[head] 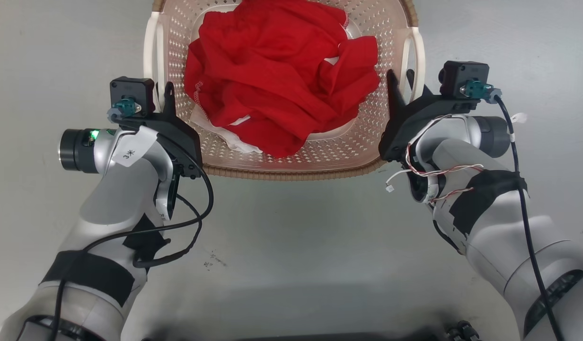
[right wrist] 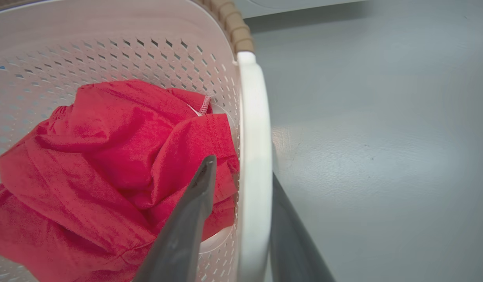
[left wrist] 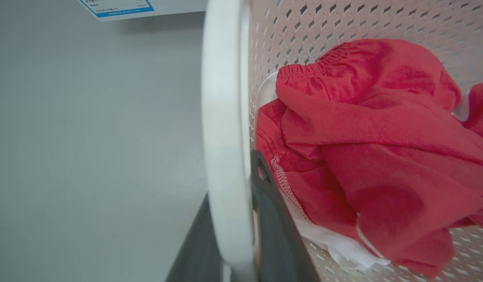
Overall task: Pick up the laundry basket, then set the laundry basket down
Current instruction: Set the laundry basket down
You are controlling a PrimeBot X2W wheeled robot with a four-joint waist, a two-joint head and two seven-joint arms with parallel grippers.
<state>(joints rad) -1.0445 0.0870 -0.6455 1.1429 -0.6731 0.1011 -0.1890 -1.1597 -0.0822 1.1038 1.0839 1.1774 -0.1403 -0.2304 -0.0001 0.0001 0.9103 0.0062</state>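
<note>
Head view: laundry basket (head: pixel 282 156) between claws.

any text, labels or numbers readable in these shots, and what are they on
"3" followed by a star-like mark: on the white tag on the left arm's wrist.
Blue-bordered label at the top of the left wrist view: printed lines too small and blurred to read.
Laundry basket and red garment: no readable text.

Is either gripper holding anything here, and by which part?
Both are opening to let go of the laundry basket's white side handles: left gripper straddles the left handle, right gripper the right handle.
</note>
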